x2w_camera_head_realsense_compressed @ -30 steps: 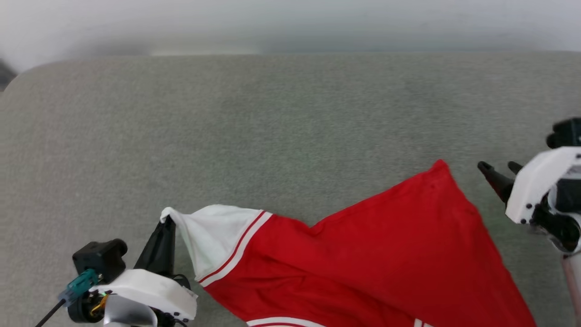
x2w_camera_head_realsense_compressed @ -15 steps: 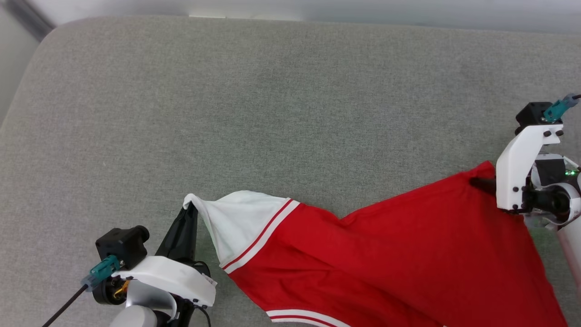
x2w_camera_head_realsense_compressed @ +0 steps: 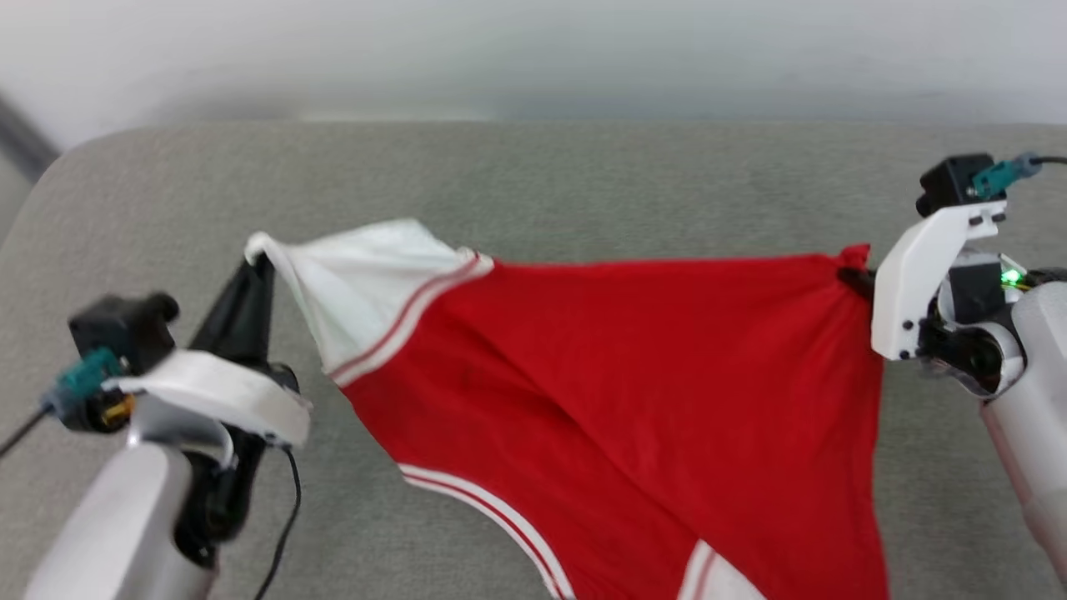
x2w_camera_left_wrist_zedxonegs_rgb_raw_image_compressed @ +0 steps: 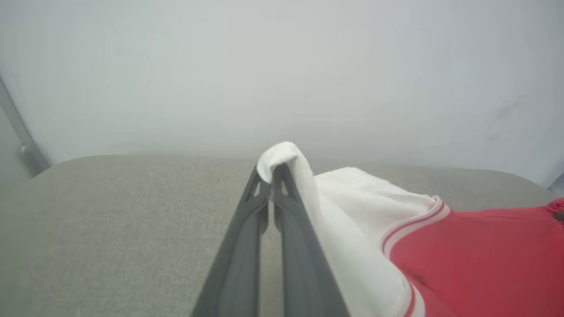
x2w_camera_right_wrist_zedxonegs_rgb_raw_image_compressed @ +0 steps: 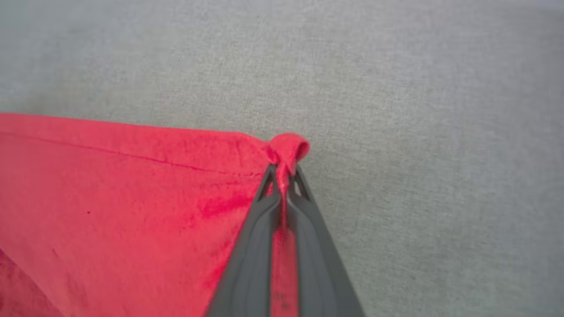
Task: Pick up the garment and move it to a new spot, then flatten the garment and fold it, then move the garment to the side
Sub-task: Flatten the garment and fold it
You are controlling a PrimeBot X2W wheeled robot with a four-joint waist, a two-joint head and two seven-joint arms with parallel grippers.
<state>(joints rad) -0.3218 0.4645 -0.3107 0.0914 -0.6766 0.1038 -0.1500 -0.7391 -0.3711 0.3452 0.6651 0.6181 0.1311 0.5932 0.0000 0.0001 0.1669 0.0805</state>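
Wrist views: left pincer [x2w_camera_left_wrist_zedxonegs_rgb_raw_image_compressed: 270, 169] grips white sleeve [x2w_camera_left_wrist_zedxonegs_rgb_raw_image_compressed: 352, 193], right pincer [x2w_camera_right_wrist_zedxonegs_rgb_raw_image_compressed: 282, 171] red corner [x2w_camera_right_wrist_zedxonegs_rgb_raw_image_compressed: 288, 147] of garment [x2w_camera_head_realsense_compressed: 625, 375].

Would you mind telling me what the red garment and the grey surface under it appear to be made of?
The garment: likely thin, soft knit fabric, matte; it drapes and bunches at its held corners. The grey surface: seemingly woven upholstery cloth, matte, with a fine flecked weave showing in the right wrist view.

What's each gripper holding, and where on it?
Left gripper pinches the garment at its white sleeve tip; right gripper pinches a red hem corner.
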